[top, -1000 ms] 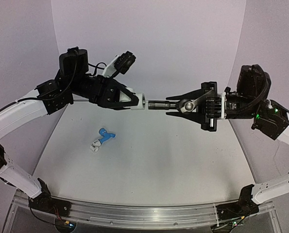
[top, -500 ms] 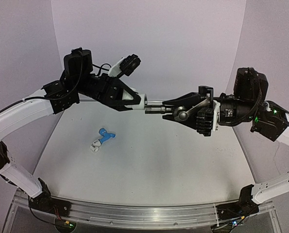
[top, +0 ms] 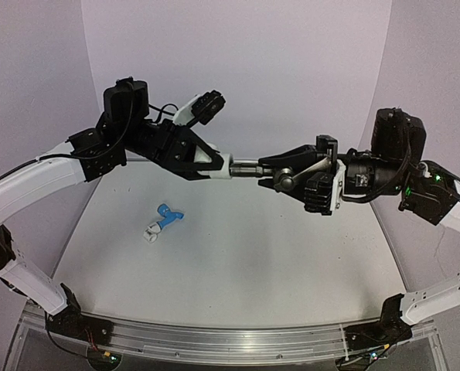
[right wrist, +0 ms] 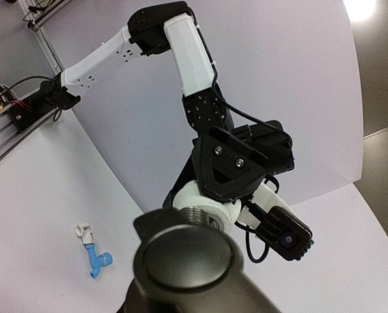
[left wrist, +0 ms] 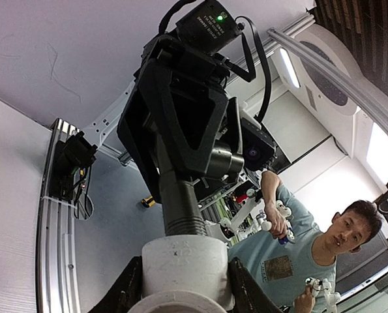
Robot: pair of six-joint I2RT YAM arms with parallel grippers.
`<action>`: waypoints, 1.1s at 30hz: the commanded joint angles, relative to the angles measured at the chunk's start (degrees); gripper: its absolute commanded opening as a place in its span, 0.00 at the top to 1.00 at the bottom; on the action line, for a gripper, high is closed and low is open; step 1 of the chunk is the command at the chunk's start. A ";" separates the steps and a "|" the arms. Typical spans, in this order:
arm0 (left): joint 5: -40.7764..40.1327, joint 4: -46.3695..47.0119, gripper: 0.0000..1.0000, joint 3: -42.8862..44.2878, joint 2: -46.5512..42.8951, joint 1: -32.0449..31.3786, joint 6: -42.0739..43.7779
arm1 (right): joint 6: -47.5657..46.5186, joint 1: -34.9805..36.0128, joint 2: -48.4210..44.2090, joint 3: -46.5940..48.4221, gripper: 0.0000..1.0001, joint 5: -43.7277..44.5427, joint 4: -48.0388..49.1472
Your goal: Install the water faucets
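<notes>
Grey faucet (top: 249, 166), centre frame: metal, dull satin sheen, threaded end finely ridged. White fitting (top: 223, 164), just left of it: plastic, matt, smooth. Blue faucet (top: 168, 215), lower left: plastic, smooth, slight gloss. Table (top: 237, 263): pale, matt, even. Rail (top: 230, 340), bottom edge: bare brushed metal.

Both arms meet in mid-air over the table (top: 253, 255): the left gripper (top: 214, 164) and right gripper (top: 272, 171), linked by the white pipe fitting (top: 223, 165) and the grey metal faucet (top: 249, 165), form a bar across the middle. Beneath it there is room to pass. Only the blue faucet (top: 168, 214), lying left of centre well apart from both arms, is in the way, and the curved backdrop (top: 237, 77) closes the far side.
</notes>
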 commanded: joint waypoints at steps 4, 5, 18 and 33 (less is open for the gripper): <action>-0.08 -1.51 1.00 2.05 -1.17 -0.37 1.90 | -0.61 0.05 -0.42 0.39 1.00 4.29 2.44; -0.21 -1.55 1.00 2.11 -1.21 -0.37 1.90 | -0.64 0.06 -0.42 0.39 1.00 4.49 2.44; -6.04 0.95 1.00 2.50 -0.95 -0.37 -2.55 | -9.21 2.30 -0.12 -0.75 1.00 8.65 0.37; -0.72 0.90 1.00 3.39 2.93 -0.35 -4.34 | -16.95 2.72 -0.34 -1.24 1.00 5.09 -0.81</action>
